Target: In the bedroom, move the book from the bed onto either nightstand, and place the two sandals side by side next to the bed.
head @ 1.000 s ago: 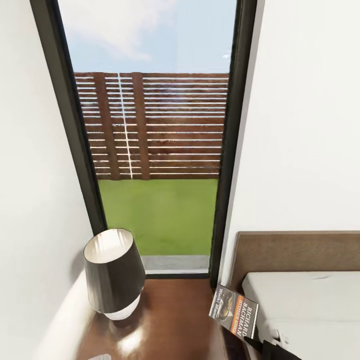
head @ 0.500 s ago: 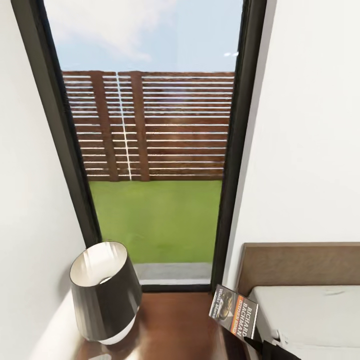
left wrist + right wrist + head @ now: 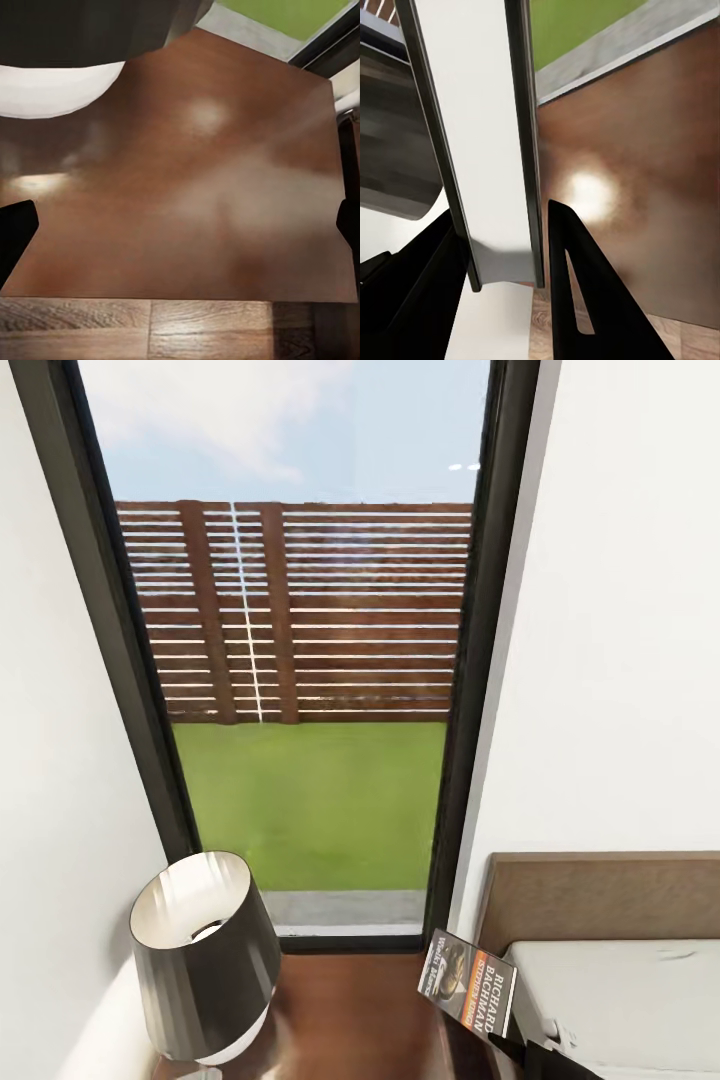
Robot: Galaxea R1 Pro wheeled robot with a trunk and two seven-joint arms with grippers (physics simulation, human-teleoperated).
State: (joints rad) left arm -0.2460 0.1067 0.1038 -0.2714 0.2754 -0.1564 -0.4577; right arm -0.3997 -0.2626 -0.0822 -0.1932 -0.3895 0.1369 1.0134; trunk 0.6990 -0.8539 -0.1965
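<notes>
Black right pincer clamped on book, cut off low, left pincer apart.

Dark paperback book upright above glossy brown nightstand, beside grey bed

Matte black end effector hardware

In the right wrist view we see the right end effector: two flat, black, tapering fingers, one cut by a long narrow slot. The left end effector shows us just dark finger tips. A black-and-white part appears in the head view.
</notes>
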